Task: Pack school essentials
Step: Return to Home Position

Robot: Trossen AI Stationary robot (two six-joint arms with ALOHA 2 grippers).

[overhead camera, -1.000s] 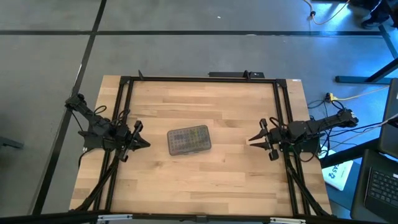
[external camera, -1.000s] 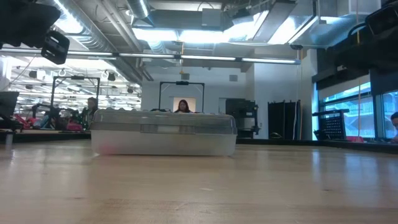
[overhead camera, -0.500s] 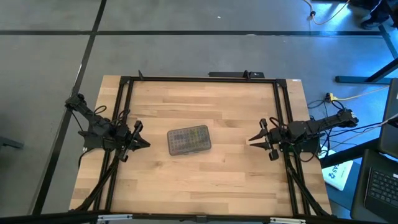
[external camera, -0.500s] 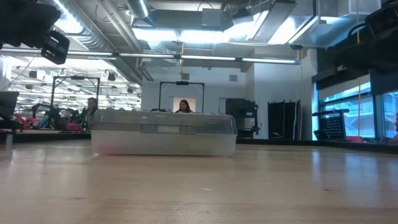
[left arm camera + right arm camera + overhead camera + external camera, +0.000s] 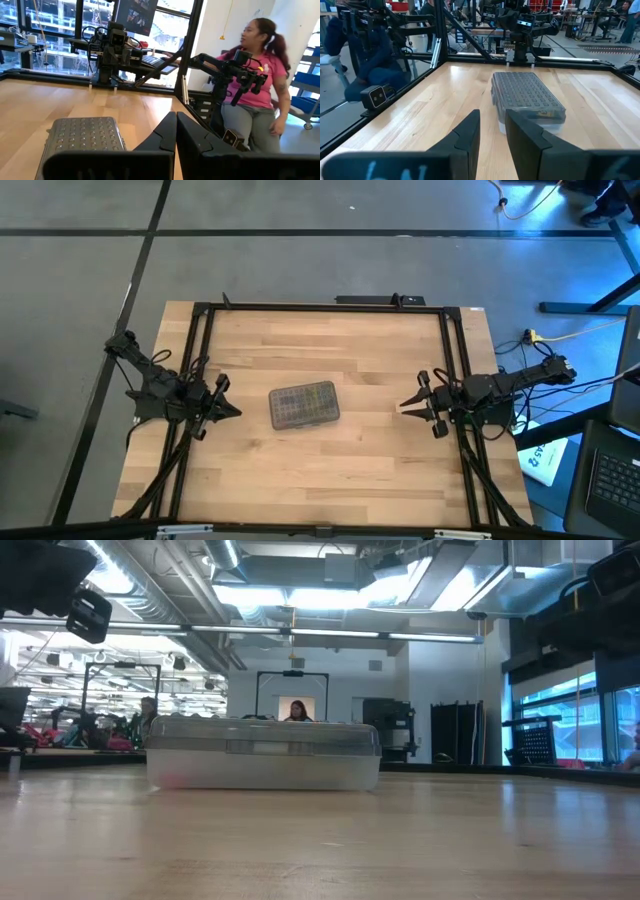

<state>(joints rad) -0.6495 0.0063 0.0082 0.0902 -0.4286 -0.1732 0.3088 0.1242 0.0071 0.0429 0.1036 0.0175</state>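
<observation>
Well, the left gripper [image 5: 233,410] hangs by the table's [image 5: 340,475] left edge with its fingers pressed nearly together, empty. The right gripper [image 5: 403,406] mirrors it at the right edge, fingers a narrow gap apart. Between them, well apart from both, lies the closed case [image 5: 304,404]. The school essentials [image 5: 542,115] show only as colour through its clear wall; packed, I'd judge, hence the parked arms.

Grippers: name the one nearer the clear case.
The left gripper: little table shows between it and the case; the right gripper stands across a wider gap.
</observation>
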